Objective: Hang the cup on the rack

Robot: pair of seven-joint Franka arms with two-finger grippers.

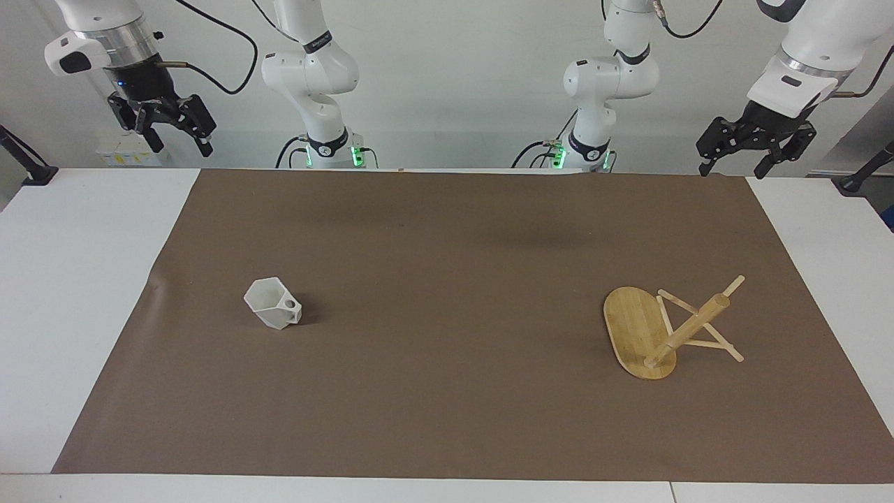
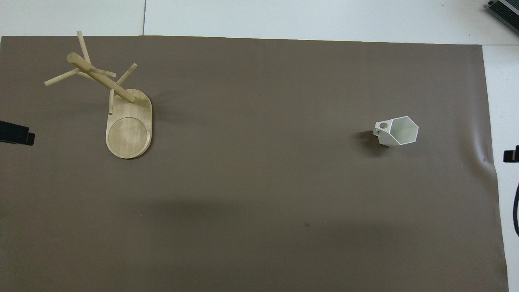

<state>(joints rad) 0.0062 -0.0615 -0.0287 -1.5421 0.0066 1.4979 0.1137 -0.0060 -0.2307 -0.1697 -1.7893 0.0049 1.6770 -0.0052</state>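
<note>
- My right pincer (image 1: 171, 126), fingers spread and empty, hangs high over the tabletop's (image 1: 63, 279) side beyond the cup at the right arm's end.
- The cup (image 1: 273, 303) stands upright, farther in, its handle toward the rack (image 1: 669, 327).
- My left pincer (image 1: 753, 148), also spread, waits high over the side beyond the rack.

Light is bright, even and diffuse from above, with both views sharp across the brown mat (image 1: 447, 419) and no glare on it. The cup (image 1: 273, 302) casts a small soft shadow on its side toward the rack (image 1: 663, 330), and two broad, faint blurs of shade lie on the mat's robot-side part, inward of the right gripper (image 1: 176, 127) and the left gripper (image 1: 751, 148), both raised with fingers spread. Well apart from either gripper, the rack's base throws only a thin dark edge, and straight lines show no bending at the edges.
</note>
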